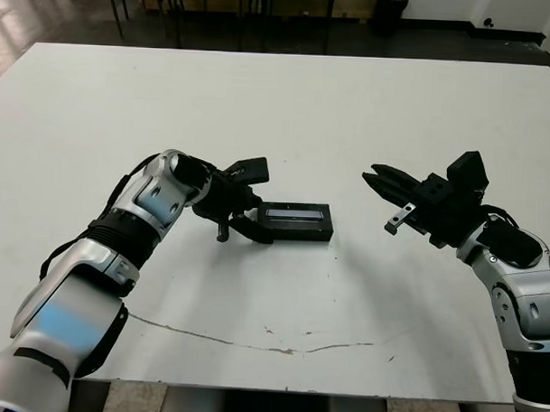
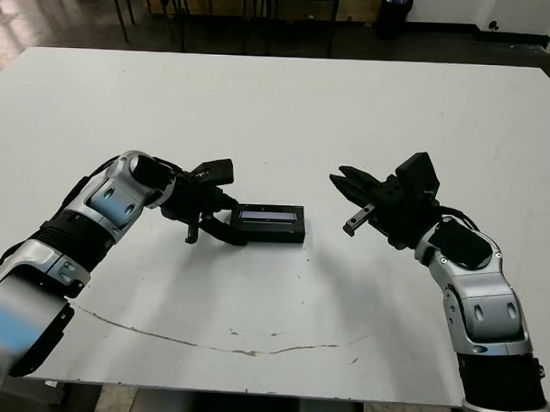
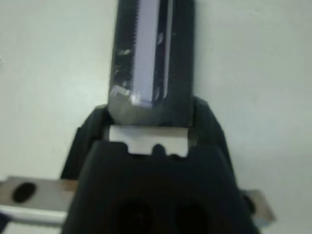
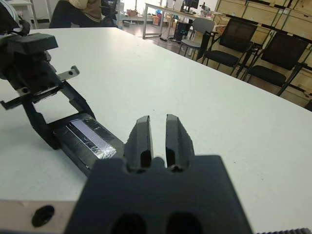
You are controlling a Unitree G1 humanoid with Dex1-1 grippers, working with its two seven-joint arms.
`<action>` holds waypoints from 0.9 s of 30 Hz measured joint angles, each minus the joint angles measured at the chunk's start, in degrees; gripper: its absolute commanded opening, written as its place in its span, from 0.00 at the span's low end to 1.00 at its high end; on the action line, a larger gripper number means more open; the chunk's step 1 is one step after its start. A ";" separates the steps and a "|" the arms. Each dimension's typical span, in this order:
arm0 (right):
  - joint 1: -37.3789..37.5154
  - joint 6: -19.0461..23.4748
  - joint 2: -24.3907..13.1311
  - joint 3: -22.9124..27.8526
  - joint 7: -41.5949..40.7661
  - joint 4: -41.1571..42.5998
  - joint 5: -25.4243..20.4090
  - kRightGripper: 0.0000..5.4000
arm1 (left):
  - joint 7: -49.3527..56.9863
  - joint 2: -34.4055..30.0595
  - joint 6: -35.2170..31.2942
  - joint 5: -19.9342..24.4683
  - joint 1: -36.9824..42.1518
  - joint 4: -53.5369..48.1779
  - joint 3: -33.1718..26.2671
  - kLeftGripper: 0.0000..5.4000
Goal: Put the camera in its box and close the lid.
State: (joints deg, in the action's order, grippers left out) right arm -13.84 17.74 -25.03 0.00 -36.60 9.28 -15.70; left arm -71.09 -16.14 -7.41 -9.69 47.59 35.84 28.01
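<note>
The camera (image 1: pixel 297 220) is a narrow black bar lying near the middle of the white table (image 1: pixel 351 100). A glossy bluish-purple panel (image 3: pixel 146 53) runs along its upward face. My left gripper (image 1: pixel 254 205) is partly open around the camera's left end, with one finger (image 4: pixel 80 102) on the far side and one on the near side. My right gripper (image 1: pixel 375 180) hovers shut and holding nothing, a short way right of the camera with its tips pointing past its far side. The box and its lid are out of view.
A thin dark crack (image 1: pixel 279 346) runs across the table near its front edge. Beyond the far edge stand dark chairs (image 4: pixel 229 44) and desks. A seated person (image 4: pixel 83 7) shows in the right wrist view.
</note>
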 measured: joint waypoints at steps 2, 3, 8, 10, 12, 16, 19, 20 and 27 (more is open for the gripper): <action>0.00 -0.01 0.00 -0.02 0.00 -0.05 0.00 0.00 | -0.49 -0.33 3.24 -0.03 -0.01 0.00 0.54 0.55; 0.00 -0.01 0.00 -0.04 0.00 -0.05 0.00 0.00 | -0.67 -0.48 4.84 -0.02 -0.08 -0.01 0.80 0.59; 0.00 -0.01 0.00 -0.08 0.00 -0.02 0.00 0.00 | -2.51 -2.50 8.13 0.68 -0.87 -0.19 1.02 0.81; -0.02 -0.01 0.00 -0.09 0.00 0.00 -0.01 0.00 | -2.64 -4.28 9.58 1.22 -2.00 -1.43 0.63 0.89; -0.01 -0.01 0.00 -0.08 0.00 -0.02 -0.01 0.00 | -2.63 -6.50 10.54 2.07 -3.67 -2.60 -0.45 0.97; -0.15 -0.02 -0.01 -0.08 -0.20 -0.30 -0.02 0.00 | -2.81 -11.62 11.94 4.19 -7.03 -3.92 -3.01 1.00; -0.39 -0.01 -0.03 -0.13 -0.24 -0.53 0.09 0.00 | -1.67 -15.61 12.97 4.68 -9.12 -4.84 -5.24 1.00; -0.49 0.00 -0.05 -0.15 -0.24 -0.61 0.11 0.00 | -1.27 -16.90 12.59 5.00 -9.83 -5.21 -6.26 1.00; -1.66 0.02 0.00 -0.45 -0.37 -1.13 0.16 0.00 | 11.34 -20.71 -0.28 7.78 -18.03 -16.84 -17.47 0.98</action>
State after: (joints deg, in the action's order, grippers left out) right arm -15.50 17.76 -25.02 -0.46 -36.97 8.15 -15.54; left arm -59.75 -36.85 -7.68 -1.91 29.56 19.00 10.54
